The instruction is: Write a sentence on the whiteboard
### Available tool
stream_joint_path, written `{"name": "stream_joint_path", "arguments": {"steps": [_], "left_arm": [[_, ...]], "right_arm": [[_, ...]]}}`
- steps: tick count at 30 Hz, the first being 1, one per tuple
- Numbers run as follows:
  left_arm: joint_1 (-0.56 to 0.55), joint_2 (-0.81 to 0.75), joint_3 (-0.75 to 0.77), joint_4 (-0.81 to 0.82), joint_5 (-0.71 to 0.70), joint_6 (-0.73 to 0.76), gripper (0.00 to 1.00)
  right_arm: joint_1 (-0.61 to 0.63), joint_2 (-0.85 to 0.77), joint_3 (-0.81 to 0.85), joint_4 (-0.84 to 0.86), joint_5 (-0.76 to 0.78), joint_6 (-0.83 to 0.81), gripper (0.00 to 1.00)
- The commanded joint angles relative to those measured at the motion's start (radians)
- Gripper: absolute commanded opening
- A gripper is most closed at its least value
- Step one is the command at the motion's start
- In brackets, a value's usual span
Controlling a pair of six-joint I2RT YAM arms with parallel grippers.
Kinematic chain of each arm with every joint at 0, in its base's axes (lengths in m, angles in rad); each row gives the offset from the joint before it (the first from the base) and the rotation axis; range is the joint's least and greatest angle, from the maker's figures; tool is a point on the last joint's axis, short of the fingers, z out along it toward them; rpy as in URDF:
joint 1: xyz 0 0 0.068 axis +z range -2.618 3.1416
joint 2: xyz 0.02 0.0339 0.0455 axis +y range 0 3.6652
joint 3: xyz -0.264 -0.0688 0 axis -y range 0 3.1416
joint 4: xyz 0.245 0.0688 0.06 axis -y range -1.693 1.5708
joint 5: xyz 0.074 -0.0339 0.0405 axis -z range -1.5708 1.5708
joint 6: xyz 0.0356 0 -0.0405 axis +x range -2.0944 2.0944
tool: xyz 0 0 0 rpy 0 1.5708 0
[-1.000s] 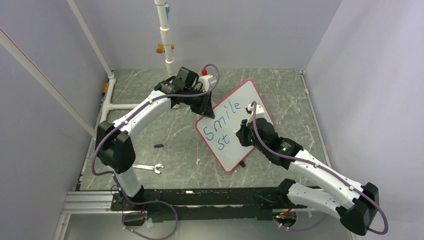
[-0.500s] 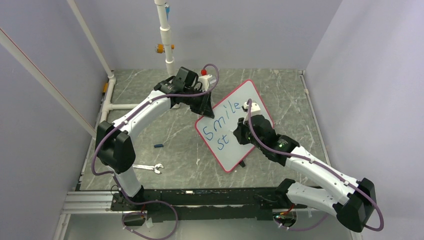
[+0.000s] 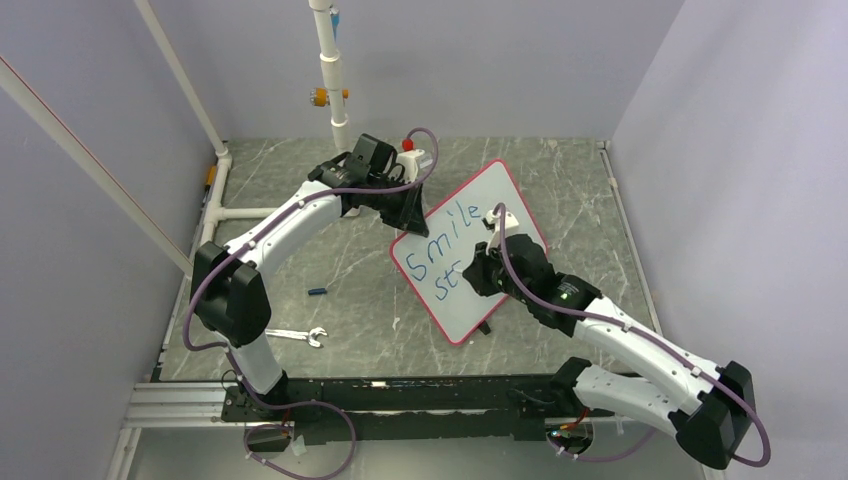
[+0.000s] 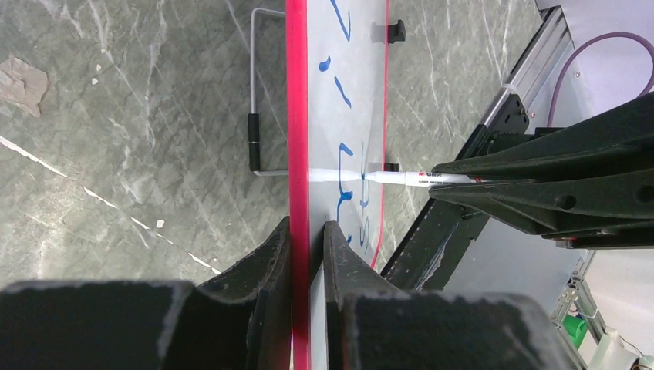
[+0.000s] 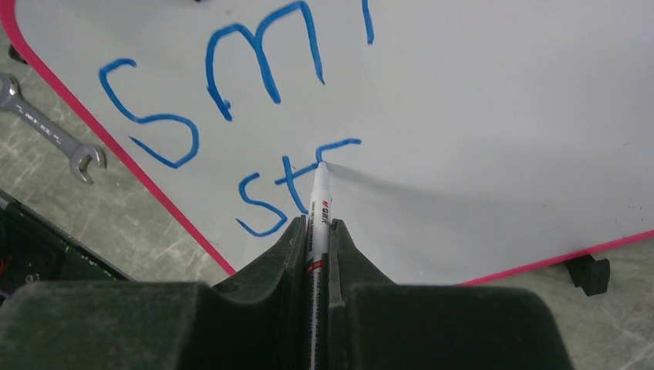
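The whiteboard (image 3: 462, 308), white with a red rim (image 4: 297, 116), stands tilted on the table. My left gripper (image 3: 410, 214) is shut on its upper left edge, one finger on each side of the rim (image 4: 306, 225). The sentence (image 3: 445, 242) so reads "Smile" with "st" (image 5: 270, 196) below it in blue. My right gripper (image 5: 318, 223) is shut on a white marker (image 5: 318, 202), and in the top view the right gripper (image 3: 479, 272) is over the board. The marker tip touches the board (image 5: 478, 116) at the low end of a fresh curved stroke right of "st". The marker (image 4: 401, 177) shows from the side in the left wrist view.
A wrench (image 3: 297, 335) lies on the table near the left arm's base, also the wrench (image 5: 46, 127) beside the board's corner. A small blue cap (image 3: 317, 292) lies left of the board. A white pipe (image 3: 330, 70) stands at the back. A wire stand (image 4: 254, 116) props the board.
My right gripper has shifted slightly left along the second line, and a new blue stroke has appeared after "st". The left gripper and the board have not moved.
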Motion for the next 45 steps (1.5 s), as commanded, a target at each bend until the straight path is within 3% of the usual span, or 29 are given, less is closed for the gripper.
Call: {"name": "stream_joint_path", "arguments": {"steps": [1,10,33,45], "left_arm": [[-0.002,-0.056,0.007,0.057,-0.026,0.045,0.00],[-0.003,-0.058,0.006,0.058,-0.023,0.045,0.00],[-0.007,-0.060,0.004,0.055,-0.026,0.047,0.00],[-0.008,-0.057,0.007,0.052,-0.029,0.050,0.00]], "right_arm": [[-0.001,-0.030,-0.044,-0.008,-0.018,0.030,0.00],[-0.001,-0.054,-0.069,-0.029,0.025,0.055,0.00],[-0.001,0.071,0.107,-0.011,0.111,0.007,0.00],[-0.001,0.041,0.037,-0.007,0.070,0.024,0.00]]}}
